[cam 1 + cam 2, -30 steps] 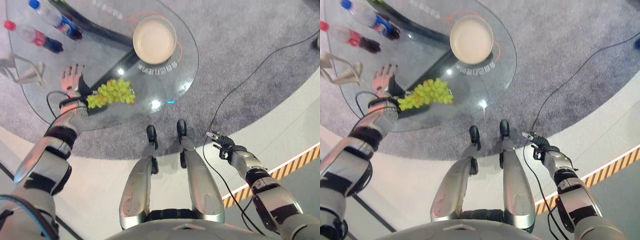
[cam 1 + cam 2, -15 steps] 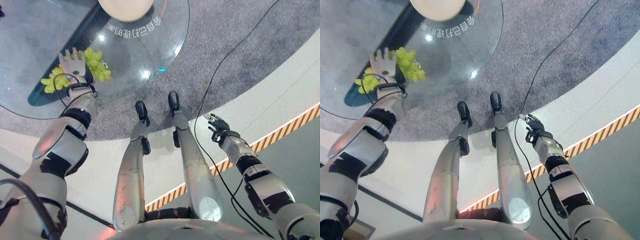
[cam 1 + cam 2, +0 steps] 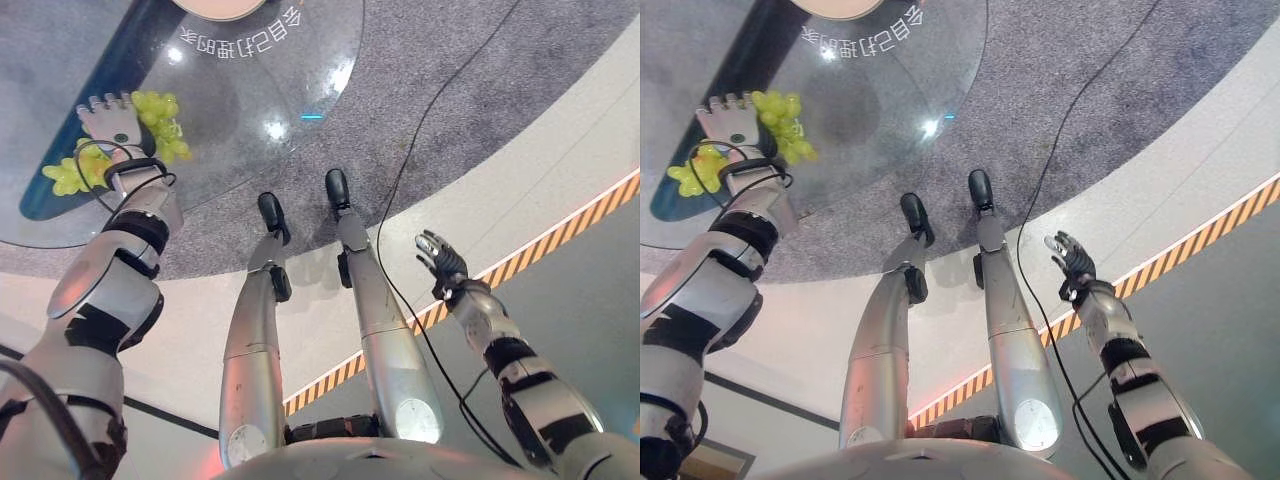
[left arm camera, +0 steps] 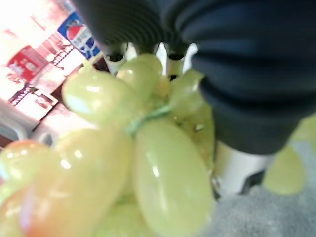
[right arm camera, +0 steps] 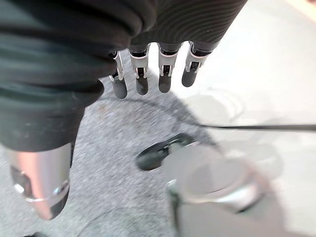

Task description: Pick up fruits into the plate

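Left hand (image 3: 110,122) flat on green grape bunch (image 3: 160,125), fingers straight, round glass desk (image 3: 250,120) 10 o'clock. Right hand (image 3: 441,262) loose-fingered, nothing held, 4 o'clock.

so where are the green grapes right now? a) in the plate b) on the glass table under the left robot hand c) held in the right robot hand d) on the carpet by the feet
b: the green grapes lie on the glass table with the left robot hand spread over the bunch, while the right robot hand hangs open and empty away from the table, over the floor.
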Available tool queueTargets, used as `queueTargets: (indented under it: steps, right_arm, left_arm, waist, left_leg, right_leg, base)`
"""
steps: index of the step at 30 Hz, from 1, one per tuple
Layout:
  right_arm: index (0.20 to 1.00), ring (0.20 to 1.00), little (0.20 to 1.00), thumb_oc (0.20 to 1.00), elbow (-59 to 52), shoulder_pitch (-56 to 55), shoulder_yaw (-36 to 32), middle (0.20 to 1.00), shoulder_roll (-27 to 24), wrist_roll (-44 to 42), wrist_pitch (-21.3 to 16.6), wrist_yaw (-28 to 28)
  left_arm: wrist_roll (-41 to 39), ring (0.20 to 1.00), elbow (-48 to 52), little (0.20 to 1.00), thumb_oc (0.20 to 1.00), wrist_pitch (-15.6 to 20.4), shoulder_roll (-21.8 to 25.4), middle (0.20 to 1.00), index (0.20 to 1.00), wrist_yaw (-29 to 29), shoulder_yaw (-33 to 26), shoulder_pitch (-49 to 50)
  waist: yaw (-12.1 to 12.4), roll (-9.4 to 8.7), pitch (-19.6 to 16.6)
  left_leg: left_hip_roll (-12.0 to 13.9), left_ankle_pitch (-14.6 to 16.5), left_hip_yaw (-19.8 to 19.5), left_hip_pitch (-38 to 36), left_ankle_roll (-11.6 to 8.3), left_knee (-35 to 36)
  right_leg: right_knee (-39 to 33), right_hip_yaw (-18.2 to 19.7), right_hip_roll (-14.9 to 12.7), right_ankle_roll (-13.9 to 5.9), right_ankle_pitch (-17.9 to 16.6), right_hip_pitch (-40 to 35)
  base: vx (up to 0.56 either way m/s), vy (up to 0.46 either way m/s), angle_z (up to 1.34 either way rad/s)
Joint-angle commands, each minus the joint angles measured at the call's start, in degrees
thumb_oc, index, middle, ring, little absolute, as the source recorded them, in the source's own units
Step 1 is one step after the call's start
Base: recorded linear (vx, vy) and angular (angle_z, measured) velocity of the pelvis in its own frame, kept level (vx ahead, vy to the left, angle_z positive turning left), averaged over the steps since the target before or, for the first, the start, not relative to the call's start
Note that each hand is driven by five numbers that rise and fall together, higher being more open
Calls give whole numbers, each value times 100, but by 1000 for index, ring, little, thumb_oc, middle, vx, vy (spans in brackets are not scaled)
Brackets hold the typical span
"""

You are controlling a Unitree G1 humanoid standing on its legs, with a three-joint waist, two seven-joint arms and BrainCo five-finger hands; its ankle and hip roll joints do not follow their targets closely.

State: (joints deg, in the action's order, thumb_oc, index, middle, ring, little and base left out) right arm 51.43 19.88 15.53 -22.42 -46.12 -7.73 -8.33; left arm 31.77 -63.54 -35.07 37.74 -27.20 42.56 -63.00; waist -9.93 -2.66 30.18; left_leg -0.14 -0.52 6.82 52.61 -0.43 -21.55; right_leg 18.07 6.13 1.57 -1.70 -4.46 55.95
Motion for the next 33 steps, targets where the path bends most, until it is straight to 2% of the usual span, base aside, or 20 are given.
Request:
queueTargets:
  steps: [1, 4, 9, 12, 14, 15, 16, 17, 18, 19, 23, 29, 30, 33]
  right_arm:
    - [1000, 1000, 1000, 1000, -319, -318, -45, 1000, -11, -134, -172, -122]
    - [1000, 1000, 1000, 1000, -358, -347, -35, 1000, 16, -105, -155, -95]
    - [1000, 1000, 1000, 1000, -427, -402, 18, 1000, 37, -79, -169, -40]
    - [1000, 1000, 1000, 1000, -482, -475, 38, 1000, 61, -36, -214, -26]
    - [1000, 1000, 1000, 1000, -504, -511, 32, 1000, 70, -29, -215, 1]
    - [1000, 1000, 1000, 1000, -529, -548, 16, 1000, 81, 15, -229, 18]
    - [1000, 1000, 1000, 1000, -529, -550, 17, 1000, 81, 15, -229, 19]
    - [1000, 1000, 1000, 1000, -540, -586, 0, 1000, 92, 52, -227, 61]
    - [1000, 1000, 1000, 1000, -539, -591, -2, 1000, 92, 52, -227, 63]
    - [1000, 1000, 1000, 1000, -540, -622, -19, 1000, 105, 60, -264, 57]
    - [1000, 1000, 1000, 1000, -636, -719, -154, 1000, 161, 137, -251, 92]
    - [1000, 1000, 1000, 1000, -866, -857, -370, 1000, 237, 298, -183, 165]
    - [1000, 1000, 1000, 1000, -905, -901, -384, 1000, 254, 293, -234, 174]
    - [1000, 1000, 1000, 1000, -1155, -1061, -473, 1000, 286, 412, -244, 254]
  left_arm:
    - [99, 200, -164, 200, 200, 211, 173, 200, 200, 380, -314, 295]
    - [59, 200, -72, 200, 200, 297, 162, 200, 200, 333, -333, 267]
    - [-474, 200, 35, 200, 200, 651, 134, 200, 200, 27, -394, 234]
    - [-1115, 200, 172, 200, 200, 1207, 94, 200, 200, -291, -537, 312]
    - [-1333, 200, 228, 200, 200, 1425, 90, 200, 200, -366, -609, 368]
    - [-1606, 200, 312, 200, 200, 1709, 80, 200, 200, -452, -733, 464]
    - [-1607, 200, 312, 200, 200, 1711, 80, 200, 200, -453, -733, 466]
    - [-1933, 200, 413, 200, 200, 2084, 69, 200, 200, -524, -888, 620]
    - [-1945, 200, 422, 200, 200, 2102, 70, 200, 200, -502, -906, 638]
    - [-2260, 200, 518, 200, 200, 2469, 83, 200, 200, -530, -1072, 765]
    - [-2592, 200, 991, 200, 200, 3013, 180, 200, 200, -329, -1488, 1167]
    - [-2882, 200, 1774, 200, 200, 3497, 294, 200, 200, 157, -1986, 1845]
    - [-2979, 200, 1879, 200, 200, 3675, 289, 200, 200, 239, -2031, 1982]
    - [-3135, 200, 2398, 200, 200, 3844, 348, 200, 200, 641, -2197, 2385]
  waist:
    - [-43, -46, -39]
    - [-28, -29, -39]
    - [3, -17, -39]
    - [58, 29, -39]
    - [85, 56, -39]
    - [119, 85, -39]
    - [118, 85, -39]
    - [170, 136, -39]
    - [174, 142, -39]
    - [217, 180, -39]
    - [319, 260, -39]
    - [439, 360, -58]
    - [454, 384, -122]
    - [505, 431, -395]
  left_leg:
    - [-315, 349, -564, -264, -56, 135]
    - [-341, 335, -581, -326, -45, 165]
    - [-378, 322, -614, -546, -18, 235]
    - [-429, 300, -647, -859, 15, 321]
    - [-437, 299, -666, -1025, 24, 371]
    - [-442, 310, -687, -1212, 32, 424]
    - [-442, 309, -688, -1216, 32, 426]
    - [-436, 326, -699, -1502, 40, 499]
    - [-435, 328, -701, -1534, 41, 508]
    - [-429, 349, -703, -1736, 48, 551]
    - [-377, 379, -714, -2373, 32, 730]
    - [-303, 431, -699, -3412, -1, 1058]
    - [-299, 436, -699, -3516, -6, 1115]
    - [-281, 435, -689, -3857, -20, 1306]
  right_leg:
    - [474, -292, 444, -100, 452, -92]
    - [478, -292, 452, -89, 437, -128]
    - [488, -287, 452, -84, 445, -301]
    - [509, -304, 450, -70, 481, -564]
    - [511, -306, 440, -67, 509, -700]
    - [496, -315, 407, -74, 543, -864]
    - [495, -315, 407, -74, 543, -867]
    - [468, -338, 350, -80, 594, -1118]
    - [463, -341, 342, -81, 600, -1147]
    - [441, -370, 287, -88, 646, -1340]
    - [310, -465, 145, -112, 715, -1951]
    - [36, -584, -68, -156, 795, -2993]
    - [-7, -605, -103, -164, 808, -3099]
    - [-153, -679, -219, -188, 845, -3469]
  base:
    - [0, 0, 0]
    - [0, 0, 0]
    - [-2, 1, 1]
    - [-16, 8, 8]
    - [-7, 5, 2]
    - [0, 0, 0]
    - [6, 21, 4]
    - [12, 13, 4]
    - [21, 22, 9]
    - [28, 11, 9]
    - [40, 0, 10]
    - [84, 16, 9]
    - [117, 24, 16]
    - [132, 3, 15]
